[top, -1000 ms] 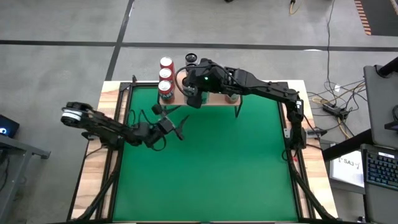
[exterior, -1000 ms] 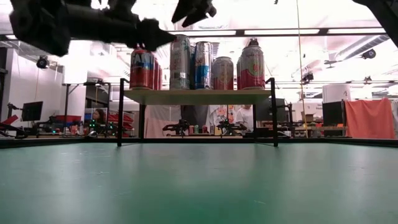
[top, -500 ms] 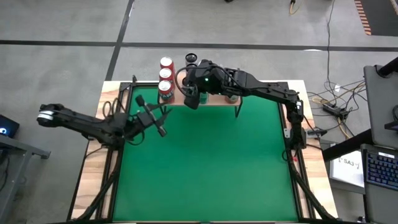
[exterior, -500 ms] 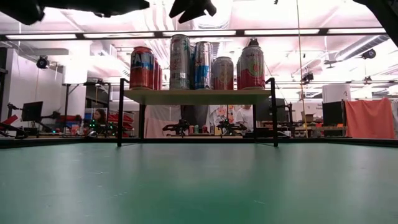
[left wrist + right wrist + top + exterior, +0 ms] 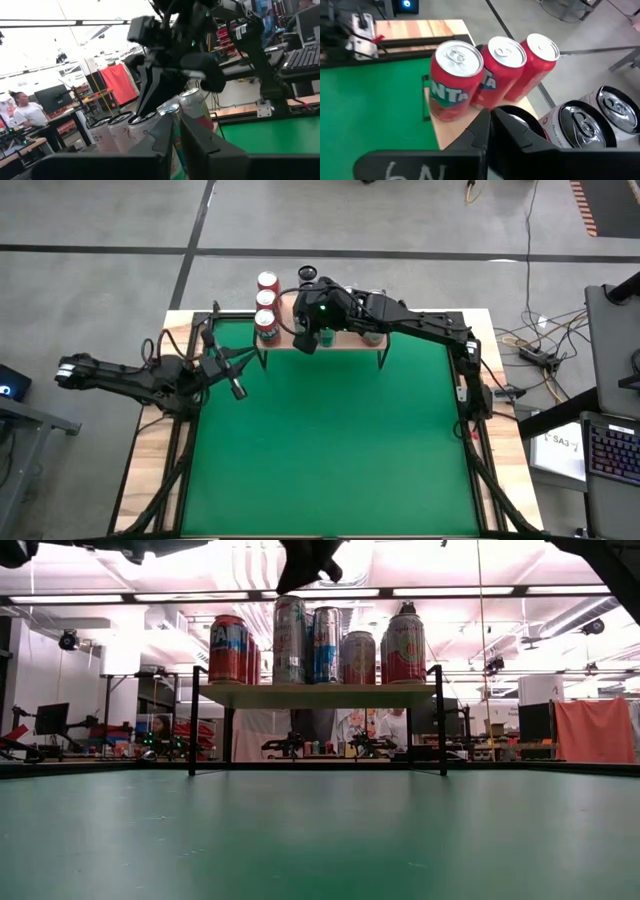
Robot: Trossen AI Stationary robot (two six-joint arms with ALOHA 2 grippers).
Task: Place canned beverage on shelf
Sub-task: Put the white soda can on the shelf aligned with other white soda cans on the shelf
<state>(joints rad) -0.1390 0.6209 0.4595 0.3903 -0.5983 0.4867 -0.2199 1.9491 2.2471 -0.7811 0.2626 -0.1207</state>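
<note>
- Nearest you, the green worktop (image 5: 330, 440) is bare from the front edge to the shelf legs, so you've got loads of room to pull back toward yourself.
- Your left tool (image 5: 236, 387) sits over the left edge of the green, fingers pinched together with nothing in them. It's close to the wooden border (image 5: 150, 450) and the black frame, so watch that side if you swing it.
- Your right tool (image 5: 304, 340) hangs above the front-left part of the shelf (image 5: 315, 695), fingers shut and empty, just over the can tops.
- The cans are already up there: three red cans (image 5: 490, 75) in a row at the left end, with the silver cans (image 5: 592, 117) beside them toward the middle. All standing in the low view.
- I'd call the placing basically done. What's left looks like lifting the right tool straight up and away.
- Tight bit: the cans are packed close, so a sideways exit could knock one off the shelf's back or left edge.
</note>
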